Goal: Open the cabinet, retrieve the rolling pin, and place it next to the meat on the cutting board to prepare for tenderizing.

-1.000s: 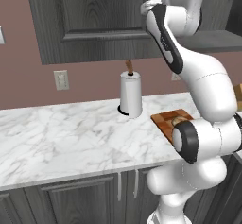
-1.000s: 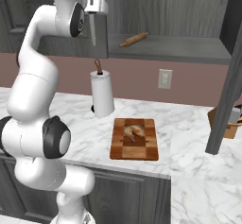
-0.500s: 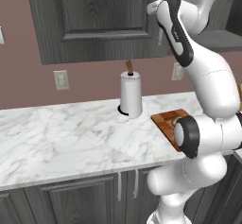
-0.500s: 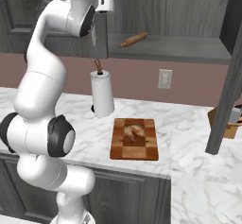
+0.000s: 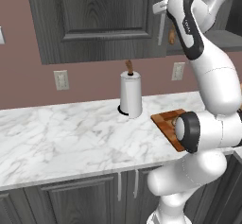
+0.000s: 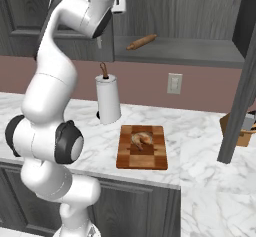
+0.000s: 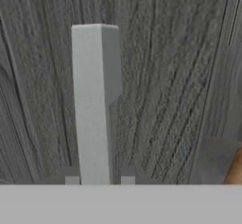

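The cabinet's left door [image 5: 94, 20] is closed, and its silver bar handle [image 7: 94, 105] runs up between my finger tips. My gripper [image 7: 99, 178] is open around that handle, high up at the door's right edge [image 5: 163, 5] [image 6: 120, 2]. The rolling pin [image 6: 141, 42] lies on the grey shelf [image 6: 175, 51] in the open right half of the cabinet; its end shows beside the handle [image 5: 171, 36] [image 7: 235, 168]. On the counter lies the checkered cutting board [image 6: 150, 158] [image 5: 165, 121] with the meat [image 6: 141, 139] in its middle.
A paper towel roll [image 6: 108, 100] [image 5: 130, 95] stands upright behind the board, below my hand. The cabinet's right door [image 6: 240, 81] hangs open over the counter's right side, with a tan wooden box [image 6: 235, 126] behind it. Wall outlets [image 6: 174, 83] sit under the shelf.
My hand has moved in against the left door and the open jaws are around its handle. Nothing on the counter or the shelf has moved.
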